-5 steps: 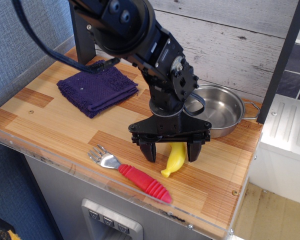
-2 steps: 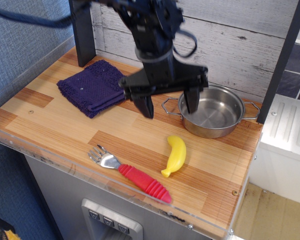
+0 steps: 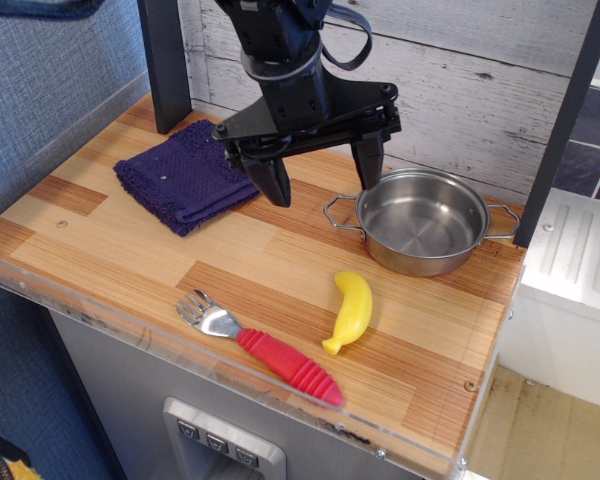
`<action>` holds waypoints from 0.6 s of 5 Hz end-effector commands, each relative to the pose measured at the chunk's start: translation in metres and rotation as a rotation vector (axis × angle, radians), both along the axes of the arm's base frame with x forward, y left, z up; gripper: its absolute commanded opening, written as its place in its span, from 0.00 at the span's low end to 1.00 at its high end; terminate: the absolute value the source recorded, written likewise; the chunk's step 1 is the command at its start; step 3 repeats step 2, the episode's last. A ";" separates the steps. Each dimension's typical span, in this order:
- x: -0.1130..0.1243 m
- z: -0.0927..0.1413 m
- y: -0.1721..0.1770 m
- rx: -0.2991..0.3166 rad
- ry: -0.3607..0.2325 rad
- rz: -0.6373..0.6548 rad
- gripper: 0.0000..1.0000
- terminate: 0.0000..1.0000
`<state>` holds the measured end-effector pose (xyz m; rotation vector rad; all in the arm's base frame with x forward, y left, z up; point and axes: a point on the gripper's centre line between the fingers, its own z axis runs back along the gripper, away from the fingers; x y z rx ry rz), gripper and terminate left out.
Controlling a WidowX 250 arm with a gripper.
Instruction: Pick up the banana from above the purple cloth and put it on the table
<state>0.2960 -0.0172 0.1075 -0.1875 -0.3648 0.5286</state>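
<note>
The banana (image 3: 351, 312) lies flat on the surface (image 3: 130, 250), toward the front right, with its narrow stem end pointing at the clear front edge and its rounder end pointing back toward the pot (image 3: 422, 220). Nothing touches it. It sits just in front of the pot and just right of the fork (image 3: 265, 348), apart from both.

The purple cloth (image 3: 188, 174) is well apart from the banana, at the back left of the surface, folded and roughly square, with nothing lying on it.

The hand (image 3: 316, 168) hangs in the air above the back of the surface, between the cloth and the pot, raised well clear of the banana. Its two dark fingers point downward and stand spread wide apart, with nothing between them. The left-hand finger (image 3: 273, 178) in this view overlaps the cloth's right corner; the other one reaches down just over the pot's back rim. The arm rises from the hand toward the top of the view, where it is cut off by the frame, and a black cable loops beside it.

By count there is one banana, one cloth, one steel pot with two loop handles, and one fork with a red ribbed handle and silver tines.

The pot's inside is bare metal as far as can be seen. A dark upright post stands behind the cloth, and another crosses the right side of the view, passing behind the far tip of the pot's right handle.
</note>
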 end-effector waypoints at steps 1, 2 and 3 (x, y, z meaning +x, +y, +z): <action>0.000 0.016 0.004 -0.001 -0.055 0.003 1.00 0.00; 0.000 0.016 0.004 -0.001 -0.055 0.003 1.00 1.00; 0.000 0.016 0.004 -0.001 -0.055 0.003 1.00 1.00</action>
